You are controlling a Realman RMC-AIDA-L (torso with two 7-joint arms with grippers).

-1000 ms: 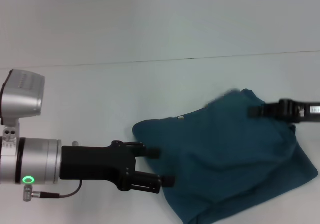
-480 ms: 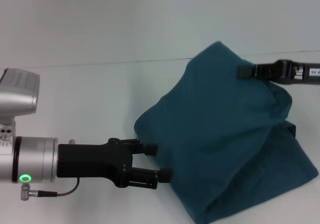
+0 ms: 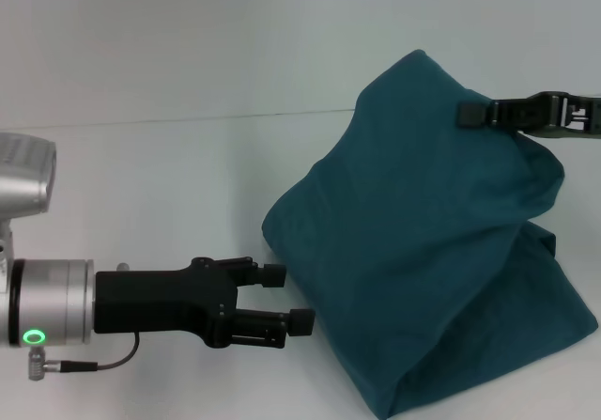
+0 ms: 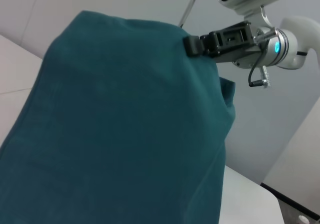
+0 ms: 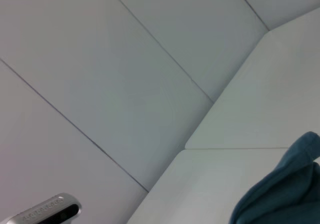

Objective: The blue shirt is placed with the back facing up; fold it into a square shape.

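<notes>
Right fingers: the right gripper (image 3: 470,114) is high on the right side of the head view, and its fingers (image 4: 191,45) are closed on a fold of the blue shirt (image 3: 423,251), pinching the cloth at the top edge.
Left fingers: the left gripper (image 3: 286,300) is well above the worktop (image 3: 169,185); its two fingers (image 3: 301,321) stand wide apart and hold nothing. Their tips are just beside the left edge of the shirt, with a small gap.
Shirt: on the right half of the worktop. Its lower part lies on the surface; the upper part hangs from the right gripper like a tent.
Change: one second ago the shirt was a low heap and the right gripper was only partway up. Now the gripper is much higher and the cloth goes up with it. The left gripper has moved back a little from the shirt edge.
Meaning: I judge that the right arm is lifting the cloth mostly straight up. The square shape is not yet there; the cloth must still be laid down flat.
</notes>
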